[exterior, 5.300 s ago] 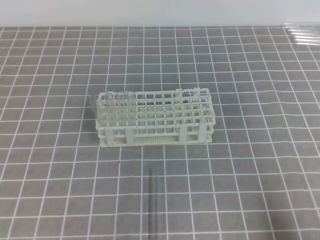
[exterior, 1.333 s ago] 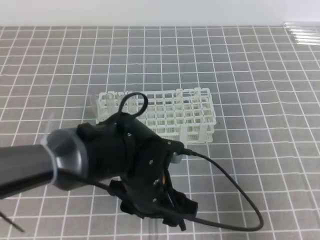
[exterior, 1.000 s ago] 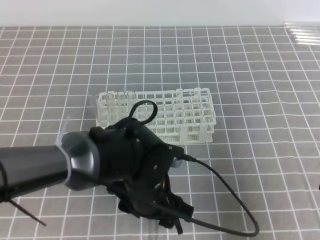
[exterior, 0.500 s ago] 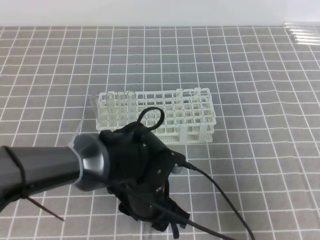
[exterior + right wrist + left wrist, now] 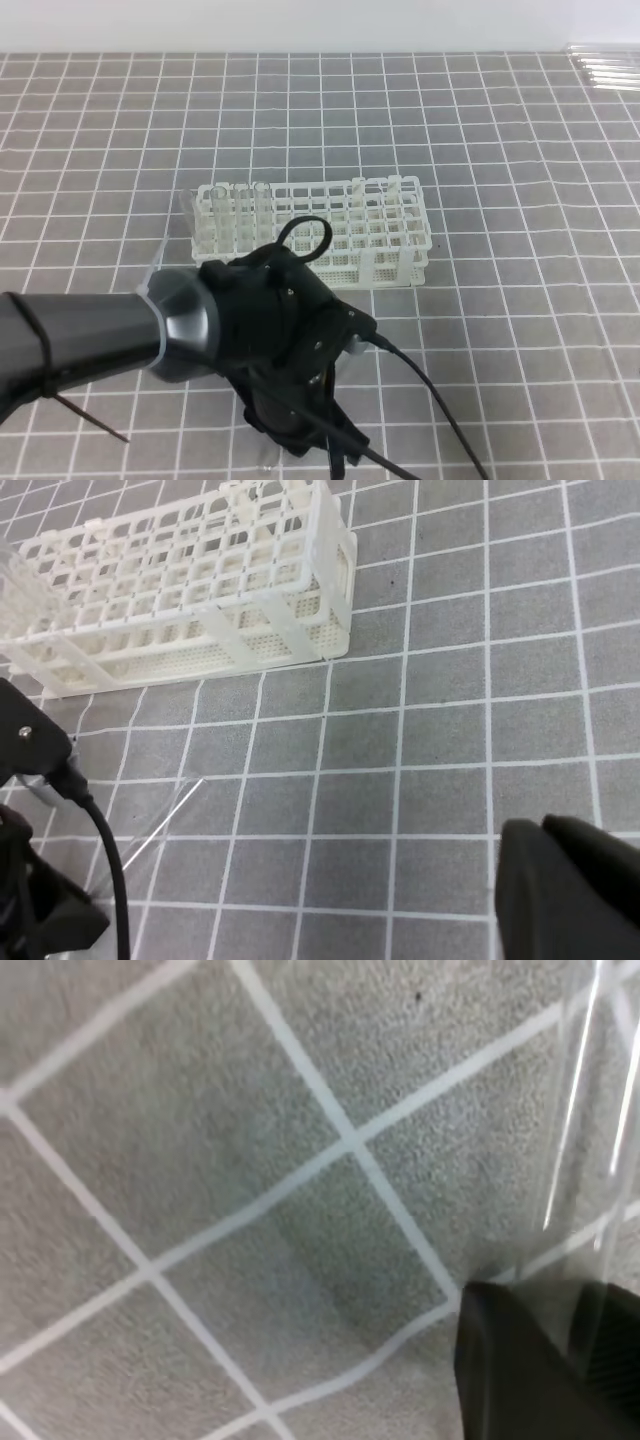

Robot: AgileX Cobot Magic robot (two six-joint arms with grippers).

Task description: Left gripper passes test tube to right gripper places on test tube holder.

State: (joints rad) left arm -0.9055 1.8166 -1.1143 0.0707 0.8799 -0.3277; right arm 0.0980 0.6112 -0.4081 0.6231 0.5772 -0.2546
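Our left gripper (image 5: 300,440) had the tube between its fingers, low over the mat before the rack (image 5: 315,235); whether closed on it or slightly spread, unclear. Glass seemed light, slippery, fragile: best gripped mid-length

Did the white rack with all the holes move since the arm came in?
No. The test tube holder sits on the same grid lines of the checked mat as before; only the left gripper has come in front of it.

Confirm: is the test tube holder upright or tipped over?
Upright: the test tube holder sits level, grid holes facing up, with tubes standing at one end.
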